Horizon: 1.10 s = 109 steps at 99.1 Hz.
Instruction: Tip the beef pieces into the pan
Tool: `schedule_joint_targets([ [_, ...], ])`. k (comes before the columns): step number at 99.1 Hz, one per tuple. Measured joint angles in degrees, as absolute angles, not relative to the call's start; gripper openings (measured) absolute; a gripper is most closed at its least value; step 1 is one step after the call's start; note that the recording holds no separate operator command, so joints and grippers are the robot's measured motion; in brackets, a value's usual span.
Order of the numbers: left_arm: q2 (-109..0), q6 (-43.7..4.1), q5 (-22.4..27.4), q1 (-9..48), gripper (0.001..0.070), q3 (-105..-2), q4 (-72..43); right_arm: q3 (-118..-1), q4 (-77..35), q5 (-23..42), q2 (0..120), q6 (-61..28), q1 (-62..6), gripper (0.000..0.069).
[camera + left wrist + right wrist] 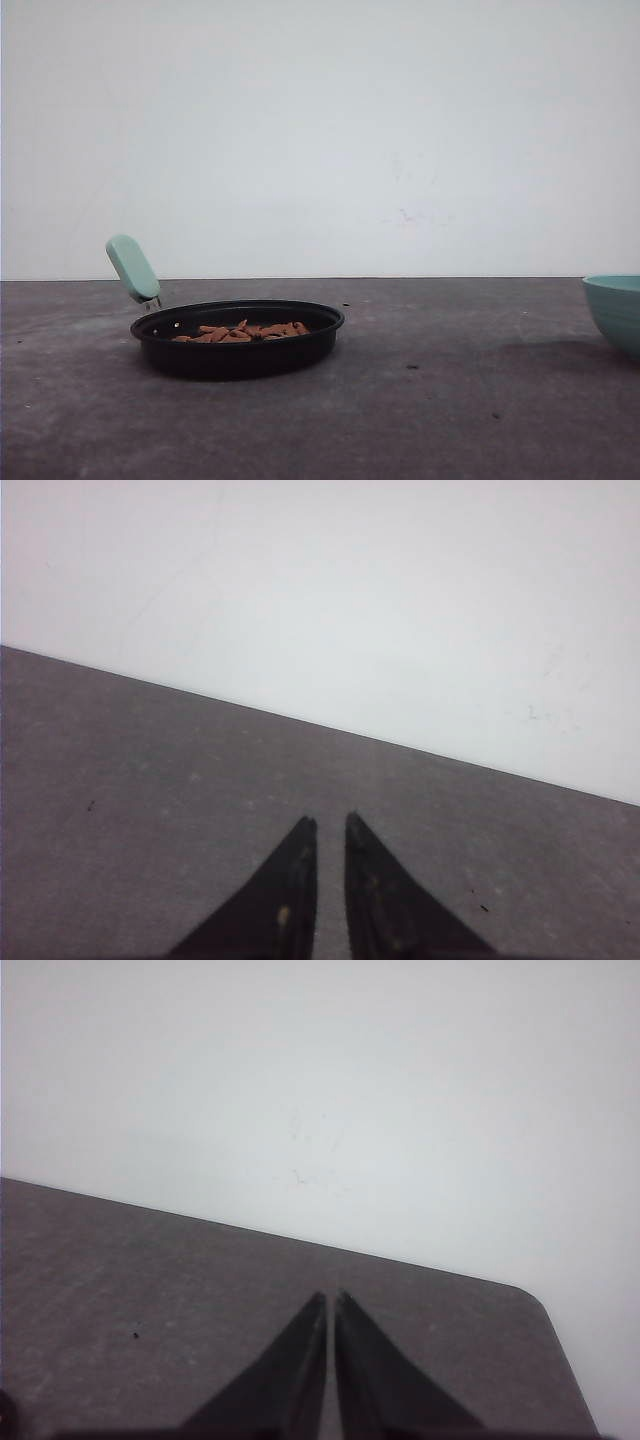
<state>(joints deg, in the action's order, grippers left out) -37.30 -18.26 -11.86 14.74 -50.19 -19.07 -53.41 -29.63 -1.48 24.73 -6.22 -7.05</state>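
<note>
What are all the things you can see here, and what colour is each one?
pan: one, black with a mint-green handle, on the table toward the left
beef pieces: a small heap, reddish-brown, lying inside the pan
bowl: one, teal, at the table's right edge, partly cut off
table: one, dark grey
wall: white, behind the table
left gripper: black fingers, narrow gap, nothing between them
right gripper: black fingers, nearly touching, nothing between them

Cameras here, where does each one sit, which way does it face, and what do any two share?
Front view: low, facing forward over the table at the pan holding beef pieces.
Left wrist view: on the left arm, over its nearly closed left end effector.
Right wrist view: likewise, right end effector shut.
Shared: grey table, white wall.
</note>
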Motion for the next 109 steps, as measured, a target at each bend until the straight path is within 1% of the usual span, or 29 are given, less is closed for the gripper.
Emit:
schedule_joint_targets([
  [27, -37.19, -18.26, -11.86, 14.74, 0.0024, -50.19, -19.07, -53.41, -29.58, -1.37, 24.69, -6.22, -7.05, 0.0011],
  [31, -37.17, -18.26, -11.86, 14.74, 0.0024, -50.19, -19.07, -53.41, -29.74, 0.10, 24.56, -6.22, -7.05, 0.0011],
  [42, -37.17, -18.26, -11.86, 14.74, 0.0024, -50.19, -19.07, -53.41, -33.19, 7.35, 23.99, -6.22, -7.05, 0.0011],
  [55, -37.17, -18.26, -11.86, 14.74, 0.0024, -50.19, -19.09, -53.01, -42.11, 7.88, 23.66, -6.22, -7.03, 0.0011],
  [60, -37.17, -18.26, -11.86, 14.74, 0.0024, -50.19, -19.09, -51.46, -42.94, 8.01, 23.07, -6.24, -7.01, 0.0011],
  [67, -37.17, -18.26, -11.86, 14.74, 0.0024, -50.19, -19.07, -47.77, -38.54, 9.82, 21.82, -6.42, -6.96, 0.0011],
  [76, -37.17, -18.26, -11.86, 14.74, 0.0024, -50.19, -19.07, -39.92, -26.55, 12.67, 18.79, -6.46, -6.39, 0.0011],
  [87, -37.17, -18.26, -11.86, 14.74, 0.0024, -50.19, -19.07, -26.68, -9.30, 12.53, 12.88, -5.43, -5.82, 0.0011],
  [90, -37.17, -18.26, -11.86, 14.74, 0.0024, -50.19, -19.07, -23.55, -6.44, 11.84, 11.33, -4.43, -5.67, 0.0011],
  [96, -37.17, -18.26, -11.86, 14.74, 0.0024, -50.19, -19.07, -18.11, -5.87, 9.67, 8.08, -1.56, -5.61, 0.0011],
  [104, -37.17, -18.26, -11.86, 14.74, 0.0024, -50.19, -19.07, -11.57, -9.54, 6.15, 3.79, 2.52, -5.15, 0.0011],
  [109, -37.17, -18.26, -11.86, 14.74, 0.0024, -50.19, -19.07, -8.62, -11.07, 5.21, 1.67, 4.97, -4.93, 0.0011],
])
